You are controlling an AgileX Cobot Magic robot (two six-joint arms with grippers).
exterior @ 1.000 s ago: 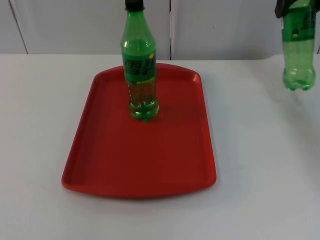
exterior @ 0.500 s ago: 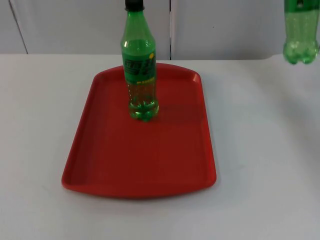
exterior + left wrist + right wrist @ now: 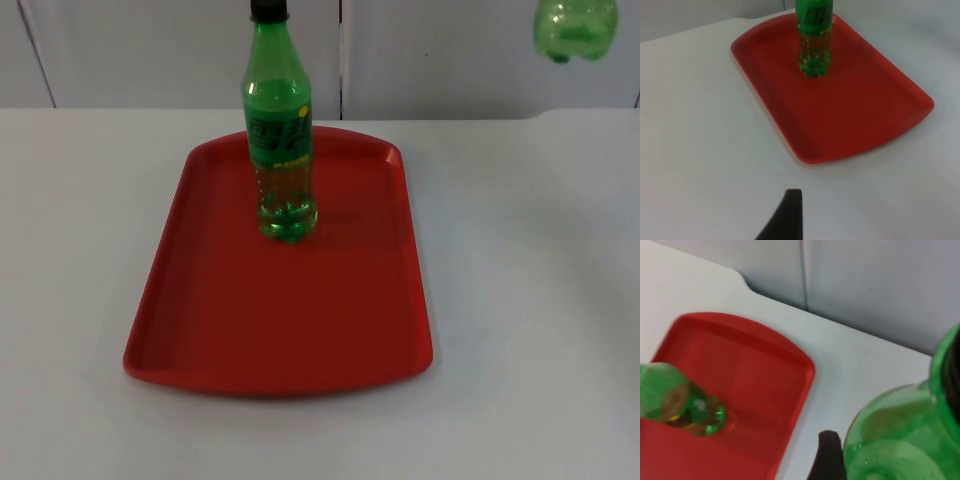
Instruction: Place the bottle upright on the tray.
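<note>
A green plastic bottle (image 3: 279, 140) with a black cap stands upright on the far half of the red tray (image 3: 200, 320), also seen as the bottle (image 3: 813, 40) on the tray (image 3: 875, 120) in the left wrist view. A second green bottle (image 3: 573, 27) hangs in the air at the far right, above the table and off the tray. My right gripper (image 3: 875, 460) is shut on this second bottle (image 3: 900, 435), with the tray (image 3: 745, 370) below and to its side. My left gripper (image 3: 788, 215) waits over bare table short of the tray's near corner.
The white table (image 3: 530, 300) surrounds the tray on all sides, with wide room to its right and front. A grey partition wall (image 3: 450, 50) closes the far edge. The tray's near half holds nothing.
The second bottle has risen in the right gripper and drifted a little left; only its base remains in the top view. The standing bottle and tray have not moved.
</note>
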